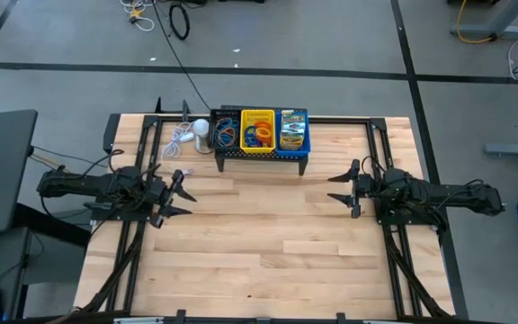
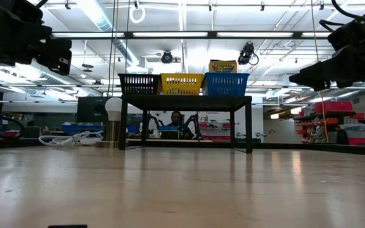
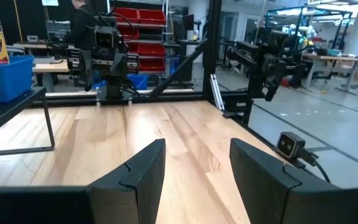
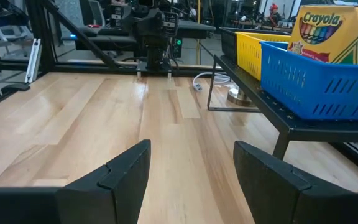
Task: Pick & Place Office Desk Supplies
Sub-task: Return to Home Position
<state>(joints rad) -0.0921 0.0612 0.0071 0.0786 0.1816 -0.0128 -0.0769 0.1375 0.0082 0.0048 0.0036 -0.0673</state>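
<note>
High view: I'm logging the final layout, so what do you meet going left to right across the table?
In order: left gripper → white bulb → black tray → yellow tray → blue tray → right gripper.

In the low view the blue tray (image 2: 225, 83) hides the crayon boxes (image 2: 222, 66) except one top.

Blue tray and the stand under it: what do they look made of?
Blue tray: likely moulded plastic, matte, judging by its uniform colour and slotted walls. Stand: probably black-coated metal, given its thin rigid legs and flat frame; the finish looks matte.
</note>
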